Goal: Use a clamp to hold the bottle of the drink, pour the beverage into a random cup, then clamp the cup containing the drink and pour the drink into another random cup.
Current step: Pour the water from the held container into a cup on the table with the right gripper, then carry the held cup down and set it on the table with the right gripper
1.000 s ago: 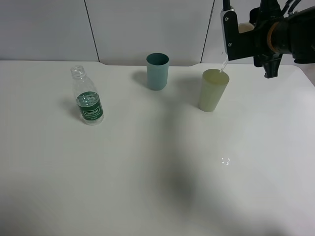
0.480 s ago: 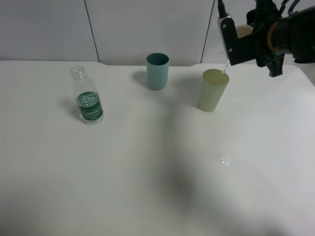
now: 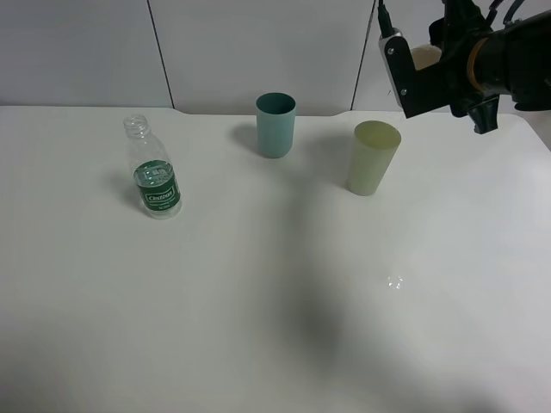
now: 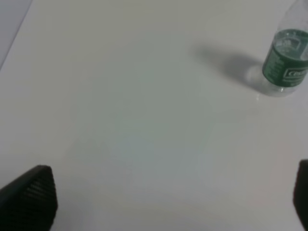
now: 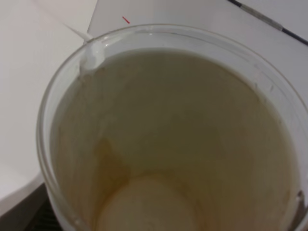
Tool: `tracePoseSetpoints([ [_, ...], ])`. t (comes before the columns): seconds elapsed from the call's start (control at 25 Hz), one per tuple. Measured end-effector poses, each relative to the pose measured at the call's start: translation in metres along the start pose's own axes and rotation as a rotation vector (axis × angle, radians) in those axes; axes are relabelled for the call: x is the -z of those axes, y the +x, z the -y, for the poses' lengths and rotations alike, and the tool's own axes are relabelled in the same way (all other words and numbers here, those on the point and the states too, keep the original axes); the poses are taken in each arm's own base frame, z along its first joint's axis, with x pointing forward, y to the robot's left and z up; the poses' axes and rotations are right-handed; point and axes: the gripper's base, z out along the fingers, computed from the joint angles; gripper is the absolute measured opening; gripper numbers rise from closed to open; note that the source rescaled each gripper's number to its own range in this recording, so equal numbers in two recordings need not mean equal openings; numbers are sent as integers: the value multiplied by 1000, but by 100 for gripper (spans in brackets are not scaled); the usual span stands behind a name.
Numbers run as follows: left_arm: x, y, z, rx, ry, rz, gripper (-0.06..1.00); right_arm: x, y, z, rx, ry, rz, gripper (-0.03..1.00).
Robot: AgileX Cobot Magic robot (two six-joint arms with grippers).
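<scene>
My right gripper is shut on the cup containing the drink, held tipped on its side above and just right of the pale yellow-green cup. The right wrist view looks straight into the held cup's cream inside; its lip is wet and no pool of beverage shows. No stream runs between the two cups. The bottle stands uncapped at the left of the table, also seen from the left wrist. My left gripper is open and low over bare table, well away from the bottle.
A teal cup stands at the back centre, left of the yellow-green cup. A small droplet lies on the white table right of centre. The table's back edge meets a white wall.
The thin stream from the held cup into the yellow-green cup has stopped. My right gripper has shifted slightly down and left and rotated with the cup. The left arm has not moved.
</scene>
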Motion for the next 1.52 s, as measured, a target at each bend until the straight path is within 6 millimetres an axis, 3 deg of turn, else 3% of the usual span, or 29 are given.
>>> tracePoseSetpoints([
  [0.2,0,0,0,0,0,0,100,0,0,0,-77,0,1,0],
  [0.32,0,0,0,0,0,0,100,0,-1,0,-308,0,17,0],
  [0.4,0,0,0,0,0,0,100,0,-3,1,-584,-2,31,0],
  [0.44,0,0,0,0,0,0,100,0,-3,1,-623,-3,34,0],
  [0.6,0,0,0,0,0,0,100,1,-3,2,-1062,-12,49,0],
  [0.84,0,0,0,0,0,0,100,14,1,11,-1375,0,113,0],
  [1.08,0,0,0,0,0,0,100,57,-1,37,-1546,-21,366,0],
  [1.16,0,0,0,0,0,0,100,85,-18,51,-1600,-107,601,0],
  [1.4,0,0,0,0,0,0,100,104,-40,63,-1560,-131,801,0],
  [1.52,0,0,0,0,0,0,100,120,-61,71,-1504,-97,888,0],
])
